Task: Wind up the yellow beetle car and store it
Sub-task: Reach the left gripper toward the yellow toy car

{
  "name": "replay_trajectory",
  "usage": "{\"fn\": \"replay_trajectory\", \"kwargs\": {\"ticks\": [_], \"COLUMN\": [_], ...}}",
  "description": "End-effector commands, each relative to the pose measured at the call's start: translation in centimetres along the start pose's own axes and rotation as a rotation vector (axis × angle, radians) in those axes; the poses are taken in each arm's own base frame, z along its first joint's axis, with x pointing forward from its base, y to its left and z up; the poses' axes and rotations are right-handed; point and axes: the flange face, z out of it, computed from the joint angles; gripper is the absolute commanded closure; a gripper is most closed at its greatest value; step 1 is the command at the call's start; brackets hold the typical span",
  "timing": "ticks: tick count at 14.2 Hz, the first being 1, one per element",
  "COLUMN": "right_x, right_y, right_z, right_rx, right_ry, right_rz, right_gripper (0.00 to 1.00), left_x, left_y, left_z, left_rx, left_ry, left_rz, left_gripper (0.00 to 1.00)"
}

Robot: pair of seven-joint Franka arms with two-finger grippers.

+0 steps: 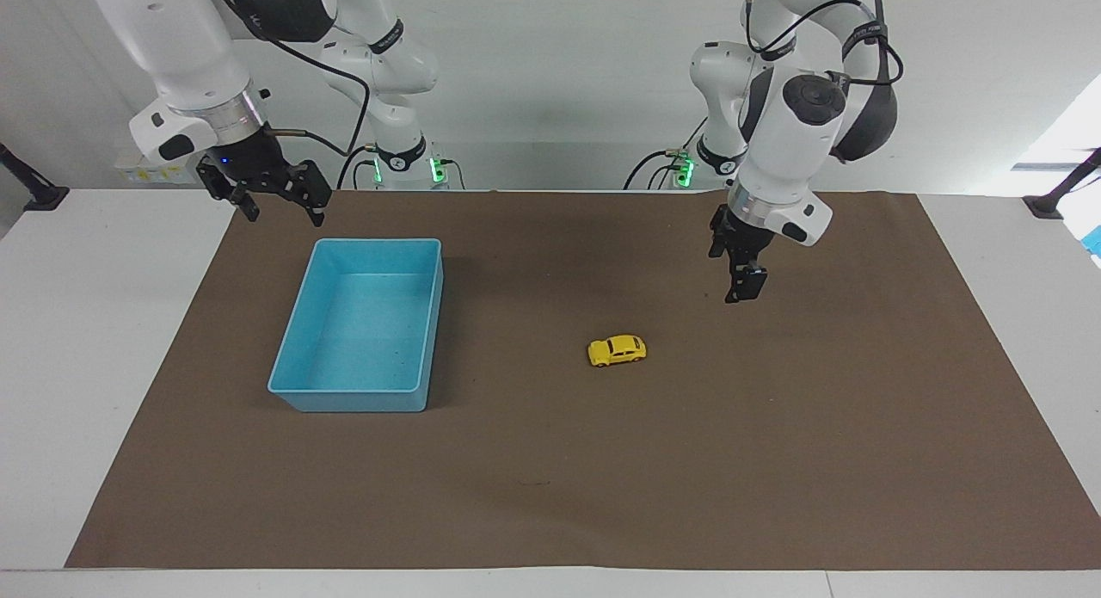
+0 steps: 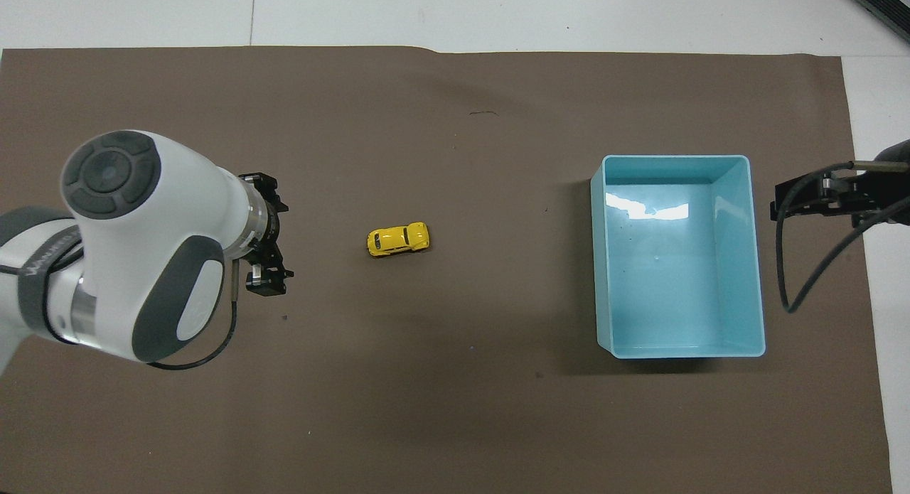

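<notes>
The yellow beetle car [image 1: 617, 350] stands on its wheels on the brown mat, near the middle; it also shows in the overhead view [image 2: 398, 239]. My left gripper [image 1: 744, 285] is open and empty, up in the air over the mat beside the car, toward the left arm's end, apart from it. In the overhead view the left gripper [image 2: 276, 235] points toward the car. My right gripper [image 1: 282, 204] is open and empty, and waits over the mat's edge by the bin's corner; it also shows in the overhead view [image 2: 817, 195].
A light blue bin [image 1: 348, 400] stands empty on the mat toward the right arm's end; it also shows in the overhead view [image 2: 675, 158]. The brown mat [image 1: 774, 460] covers most of the white table [image 1: 77, 323].
</notes>
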Motion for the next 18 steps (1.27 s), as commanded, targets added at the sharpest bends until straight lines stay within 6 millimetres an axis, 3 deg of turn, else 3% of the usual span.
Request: {"fn": "replay_trajectory", "kwargs": {"ticks": [1,5,10,11,13,16,18], "right_x": [-0.2,-0.2,-0.2,-0.2,-0.2,-0.2,-0.2], "right_y": [0.2,0.3,0.3,0.3,0.3,0.2,0.2], "right_z": [-0.1,-0.1,-0.1,-0.1,-0.1,-0.1,-0.1], "right_rx": [0.004,0.004,0.004,0.004,0.004,0.004,0.004], "right_ry": [0.001,0.001,0.001,0.001,0.001,0.002,0.001], "right_rz": [-0.017,-0.016,-0.016,-0.016,-0.016,-0.017,-0.017], "right_gripper": [0.0,0.0,0.0,0.0,0.0,0.0,0.0], "left_x": [-3.8,-7.1,-8.1,-9.7,-10.2,-11.6,-11.6], "left_y": [0.2,0.4,0.6,-0.3,-0.3,-0.9,-0.8], "left_z": [4.1,8.9,10.9,11.9,12.1,15.8,16.3], "left_rx": [-0.022,-0.031,-0.042,-0.03,-0.051,-0.033,-0.027], "left_ry": [-0.023,-0.094,-0.135,-0.128,-0.146,-0.128,-0.122], "left_rz": [-0.03,-0.047,-0.092,-0.068,-0.083,-0.073,-0.069], "left_gripper": [0.0,0.0,0.0,0.0,0.0,0.0,0.0]}}
